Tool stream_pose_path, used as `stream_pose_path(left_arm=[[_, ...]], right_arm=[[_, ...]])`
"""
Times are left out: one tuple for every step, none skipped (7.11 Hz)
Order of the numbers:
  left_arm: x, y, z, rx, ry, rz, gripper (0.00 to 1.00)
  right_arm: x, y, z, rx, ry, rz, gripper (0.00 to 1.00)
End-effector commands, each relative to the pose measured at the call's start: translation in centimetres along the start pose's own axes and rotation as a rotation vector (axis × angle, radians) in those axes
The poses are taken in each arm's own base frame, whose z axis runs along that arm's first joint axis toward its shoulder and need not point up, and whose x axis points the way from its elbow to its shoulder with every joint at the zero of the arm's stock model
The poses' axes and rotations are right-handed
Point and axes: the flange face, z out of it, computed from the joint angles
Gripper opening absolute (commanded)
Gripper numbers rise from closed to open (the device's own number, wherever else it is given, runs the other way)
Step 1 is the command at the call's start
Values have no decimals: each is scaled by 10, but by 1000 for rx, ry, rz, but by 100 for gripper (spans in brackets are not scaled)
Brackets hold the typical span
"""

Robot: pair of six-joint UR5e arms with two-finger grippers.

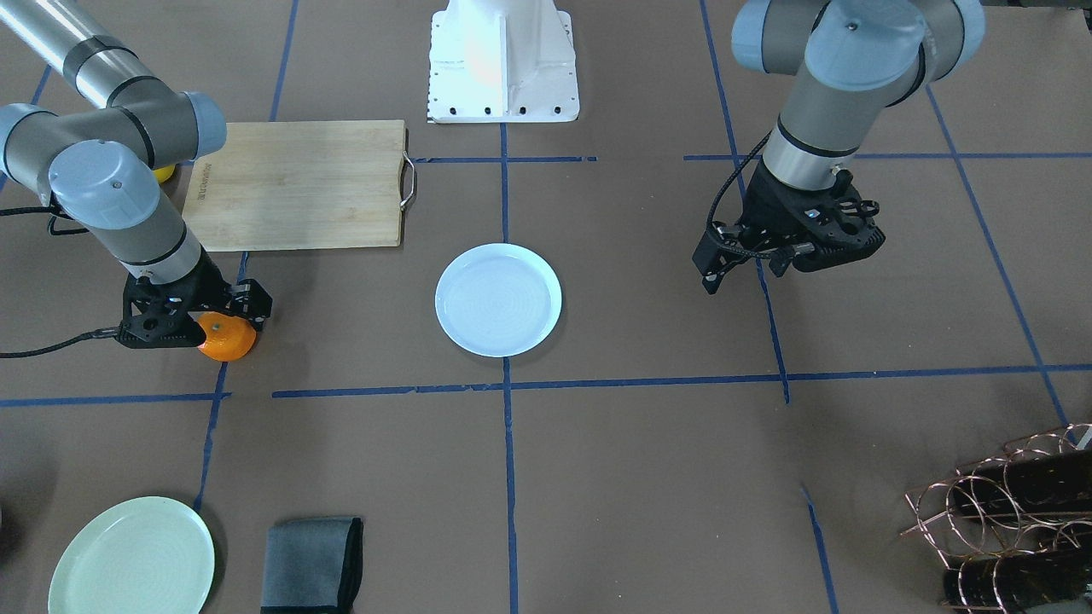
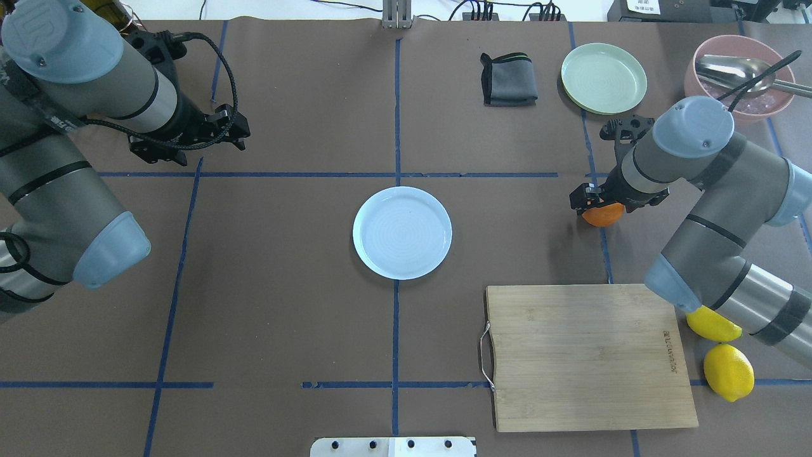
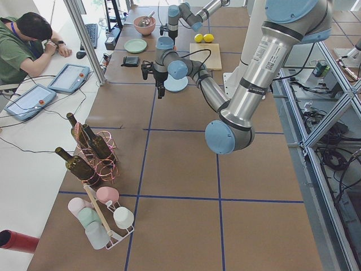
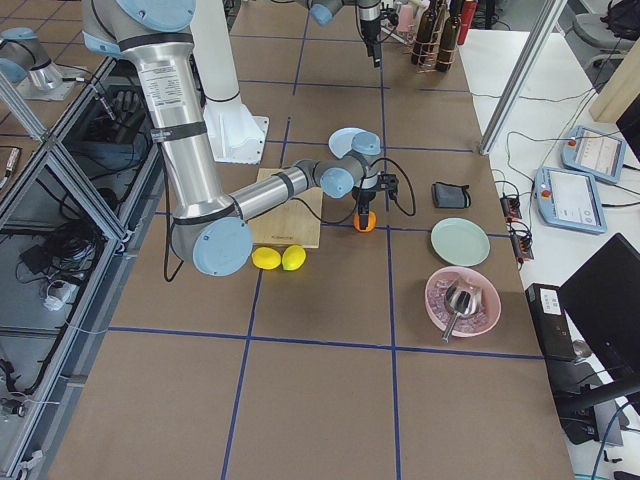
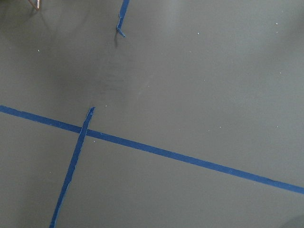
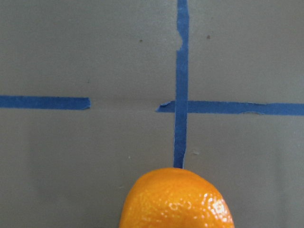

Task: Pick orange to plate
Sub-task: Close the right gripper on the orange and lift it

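The orange (image 1: 229, 339) rests on the brown table on a blue tape line, right of the plate in the overhead view. My right gripper (image 2: 601, 204) reaches down over the orange (image 2: 602, 216), its fingers wide open around the fruit, not shut on it. The right wrist view shows the orange (image 6: 176, 199) close up at the bottom edge, and no fingers show there. The pale bluish-white plate (image 2: 402, 233) lies bare at the table's middle, apart from the orange. My left gripper (image 2: 240, 134) hovers open over bare table at the far left, holding nothing.
A wooden cutting board (image 2: 587, 355) lies near the robot's right side, with two lemons (image 2: 728, 371) beside it. A pale green plate (image 2: 604, 77), a folded grey cloth (image 2: 509, 79) and a pink bowl with a spoon (image 2: 742, 70) stand at the far right. A bottle rack (image 1: 1007, 512) occupies the far left corner.
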Motion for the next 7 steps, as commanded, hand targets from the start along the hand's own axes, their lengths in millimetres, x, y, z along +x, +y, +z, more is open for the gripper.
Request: stream_pose_path(left_arm=[[0,0,0,0,0,0,100],[-1,0,0,0,-1,-1,100],[-1,0,1,-1,-2,-1,100],[-1,0,1,-1,-2,-1,100],[-1,0,1,-1,-2,-1,100],[-1,-1,0,0,-2,-1,100],[-6,-8,-9,8,-5,39,100]], right_arm=[[-10,-10,9,-4,7,0,100],[-10,-11,14,-11,15,-6,100],[-10,-11,13,-10,14,-11,99],[-12,-11,10,-12,5,-14,83],[-11,-13,3,-6,-5,-14,33],[-16,-10,-12,12,-27,-32,0],[-29,-6,-36,23,-61,-46,0]])
